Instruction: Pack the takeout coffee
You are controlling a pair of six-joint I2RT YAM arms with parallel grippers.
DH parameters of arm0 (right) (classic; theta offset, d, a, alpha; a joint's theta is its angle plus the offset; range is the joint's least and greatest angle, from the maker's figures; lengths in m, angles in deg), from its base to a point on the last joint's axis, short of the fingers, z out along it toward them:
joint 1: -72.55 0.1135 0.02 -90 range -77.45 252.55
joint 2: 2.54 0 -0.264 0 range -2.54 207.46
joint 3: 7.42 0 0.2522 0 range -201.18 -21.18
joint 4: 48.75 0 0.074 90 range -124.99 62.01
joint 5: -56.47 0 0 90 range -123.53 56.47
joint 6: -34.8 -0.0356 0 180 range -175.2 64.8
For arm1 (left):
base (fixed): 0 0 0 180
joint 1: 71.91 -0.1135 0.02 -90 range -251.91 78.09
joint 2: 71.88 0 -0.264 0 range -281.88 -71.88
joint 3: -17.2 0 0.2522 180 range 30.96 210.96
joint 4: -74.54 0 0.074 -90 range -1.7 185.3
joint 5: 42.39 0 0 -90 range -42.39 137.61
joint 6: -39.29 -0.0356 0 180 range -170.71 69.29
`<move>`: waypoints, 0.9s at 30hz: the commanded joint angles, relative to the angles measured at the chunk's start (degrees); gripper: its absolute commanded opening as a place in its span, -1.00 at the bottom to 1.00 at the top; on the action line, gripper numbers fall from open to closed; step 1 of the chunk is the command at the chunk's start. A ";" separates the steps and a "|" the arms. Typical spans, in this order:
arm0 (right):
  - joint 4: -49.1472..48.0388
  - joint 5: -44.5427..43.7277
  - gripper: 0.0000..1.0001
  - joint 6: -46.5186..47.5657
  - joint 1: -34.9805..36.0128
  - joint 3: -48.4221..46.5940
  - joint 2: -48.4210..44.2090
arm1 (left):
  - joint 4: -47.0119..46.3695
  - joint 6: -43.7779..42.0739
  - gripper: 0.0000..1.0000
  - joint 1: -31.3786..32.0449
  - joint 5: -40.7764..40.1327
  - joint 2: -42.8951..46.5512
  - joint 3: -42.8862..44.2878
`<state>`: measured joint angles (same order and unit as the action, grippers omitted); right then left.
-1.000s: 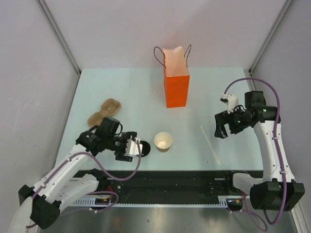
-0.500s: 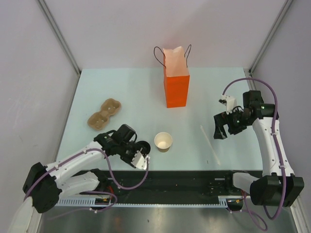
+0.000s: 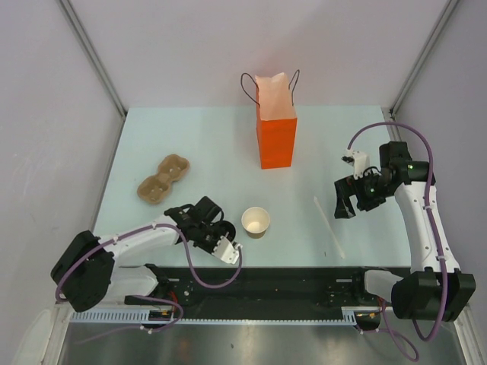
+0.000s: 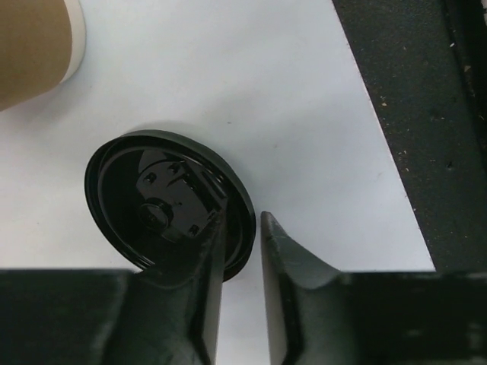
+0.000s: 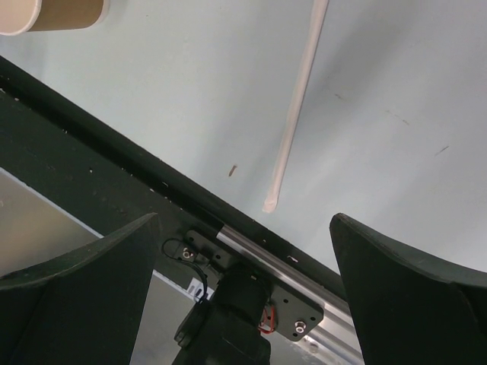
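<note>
The tan paper cup (image 3: 256, 221) stands open and upright near the table's front middle, also showing as the cup (image 4: 30, 46) in the left wrist view and the cup (image 5: 68, 11) in the right wrist view. Its black lid (image 4: 167, 201) lies flat on the table left of the cup, mostly hidden under my left gripper (image 3: 224, 243) in the top view. The left gripper (image 4: 240, 220) straddles the lid's right rim. One finger is over the lid, the other outside it. The jaws are narrow, with a sliver of table between rim and outer finger. My right gripper (image 3: 346, 201) hangs wide open and empty at the right.
An orange paper bag (image 3: 276, 133) with black handles stands at the back middle. A brown cup carrier (image 3: 162, 179) lies at the left. A white straw (image 3: 329, 226) lies near the right gripper, seen as the straw (image 5: 297, 106). The table's black front edge (image 4: 411, 114) is close to the lid.
My left gripper has dropped and tipped down over the lid, and its jaws have narrowed around the rim. The right arm has barely moved.
</note>
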<state>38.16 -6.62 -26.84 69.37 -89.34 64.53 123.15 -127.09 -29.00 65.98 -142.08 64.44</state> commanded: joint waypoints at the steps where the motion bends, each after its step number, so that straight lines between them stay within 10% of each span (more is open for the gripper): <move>1: 1.47 1.91 0.99 0.12 0.10 -2.76 0.08 | -0.58 1.49 -0.52 0.33 -0.09 0.06 0.80; 5: 2.00 3.23 0.99 0.38 0.02 -4.43 0.34 | 3.28 3.33 -1.00 0.15 0.17 3.65 1.77; 17: 5.78 12.87 0.99 0.12 0.37 -30.43 2.36 | 26.76 34.33 -1.00 -10.22 30.82 14.12 37.95; 27: -14.38 21.51 0.99 -6.55 1.16 -31.44 -8.95 | -10.13 83.56 -1.00 -10.74 53.15 11.40 44.31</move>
<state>34.99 10.24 -30.68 70.16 -125.75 63.04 128.68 -66.61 -39.05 106.02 -128.13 109.51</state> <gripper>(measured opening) 0.994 0.022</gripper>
